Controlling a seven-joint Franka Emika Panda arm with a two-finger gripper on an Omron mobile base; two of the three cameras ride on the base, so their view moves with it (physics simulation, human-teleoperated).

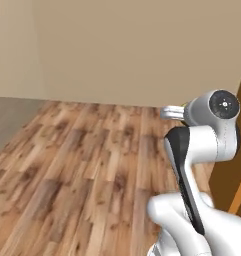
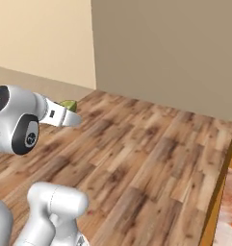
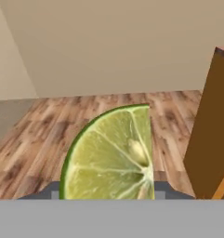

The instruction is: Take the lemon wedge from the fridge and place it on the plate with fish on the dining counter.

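Observation:
The lemon wedge [image 3: 108, 153], yellow-green with a green rind, sits close before the hand camera, and my gripper [image 3: 106, 194] is shut on it from both sides. In the right base view the gripper [image 2: 71, 116] is held out level above the wooden floor, the lemon wedge [image 2: 68, 104] peeking out at its tip. From the left base side, the gripper [image 1: 171, 112] and a sliver of the lemon wedge [image 1: 182, 106] show beside the white wrist. The fridge and the plate with fish are out of view.
A counter with a brown side panel [image 1: 237, 165] stands close on the right, and its marbled top [image 2: 230, 211] shows at the lower right. Beige walls [image 2: 161, 48] close the room ahead. Wooden floor [image 1: 82, 160] stretches to the left and ahead.

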